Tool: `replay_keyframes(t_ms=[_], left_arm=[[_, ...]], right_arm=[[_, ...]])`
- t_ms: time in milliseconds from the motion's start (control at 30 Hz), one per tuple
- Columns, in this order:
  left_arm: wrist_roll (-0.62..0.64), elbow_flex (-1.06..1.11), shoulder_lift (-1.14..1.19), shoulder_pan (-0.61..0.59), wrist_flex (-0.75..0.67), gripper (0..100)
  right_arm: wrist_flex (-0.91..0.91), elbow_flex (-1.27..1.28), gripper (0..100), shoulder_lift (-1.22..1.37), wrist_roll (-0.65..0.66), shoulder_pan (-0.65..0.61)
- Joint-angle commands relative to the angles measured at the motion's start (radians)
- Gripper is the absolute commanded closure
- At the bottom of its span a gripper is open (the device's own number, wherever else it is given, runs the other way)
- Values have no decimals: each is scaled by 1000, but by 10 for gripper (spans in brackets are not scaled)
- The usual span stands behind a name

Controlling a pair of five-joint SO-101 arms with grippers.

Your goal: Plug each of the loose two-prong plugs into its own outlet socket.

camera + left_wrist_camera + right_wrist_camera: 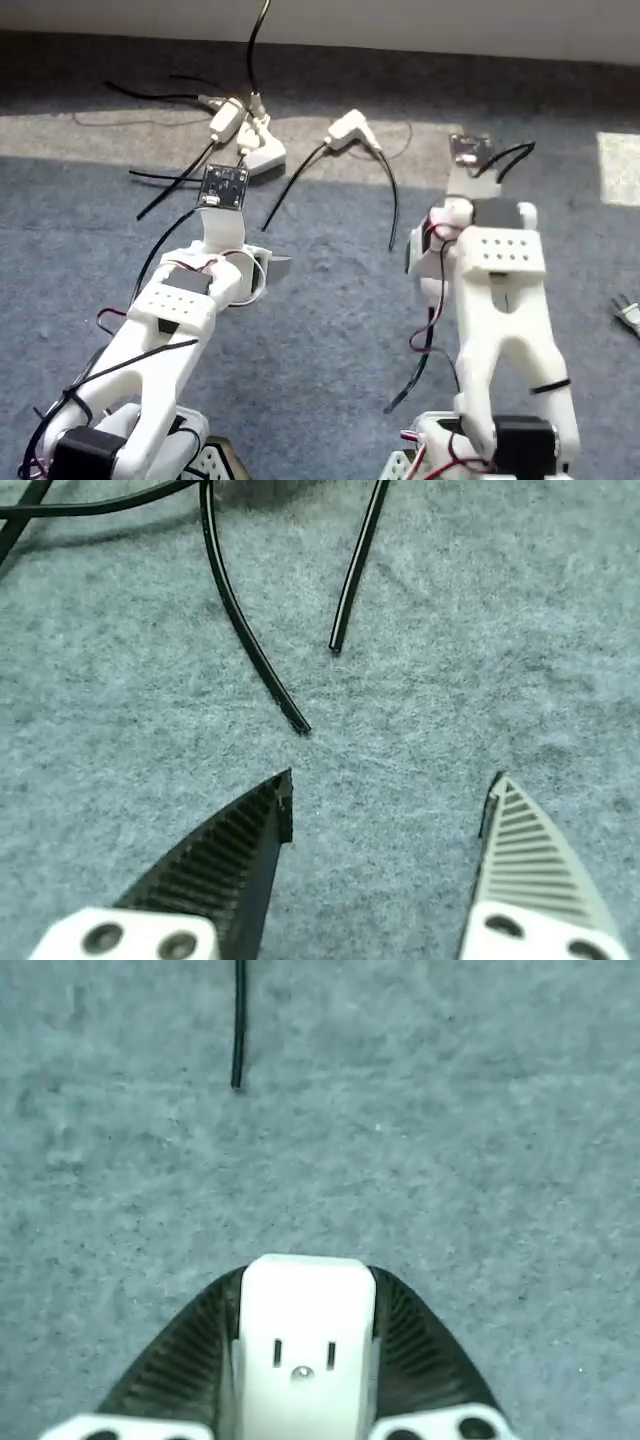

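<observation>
The right gripper (pixel 305 1285) is clamped on a white, boxy socket (pixel 303 1350). Its slots face outward, likely so a plug can be pushed in. The left gripper (pixel 390 785) is spread wide over the fuzzy grey carpet (pixel 500 630), near thin black cable ends (pixel 300 723). Smooth white plugs (pixel 350 128), as far as I can tell, lie beyond both arms.

Wide carpet (pixel 340 320) lane between the arms. Two black cable ends (pixel 300 723) lie just ahead of left gripper (pixel 390 777), jaws wide apart. In right gripper (pixel 305 1278) a socket (pixel 303 1340) fills the jaws; one cable tip (pixel 237 1082) ahead, well apart. Far side crowded by plug cluster (pixel 243 130).
</observation>
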Motion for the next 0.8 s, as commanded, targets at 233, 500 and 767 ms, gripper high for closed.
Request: replay_keyframes(t_ms=[233, 500, 767], left_arm=[[8, -7, -33, -8, -18, 699], [8, -7, -33, -8, -18, 699], [6, -7, -33, -5, -18, 699]], right_arm=[[-507, 627, 967, -289, -2, -122], [-613, 665, 769, -289, -8, -140], [-386, 529, 764, -312, 12, -47]])
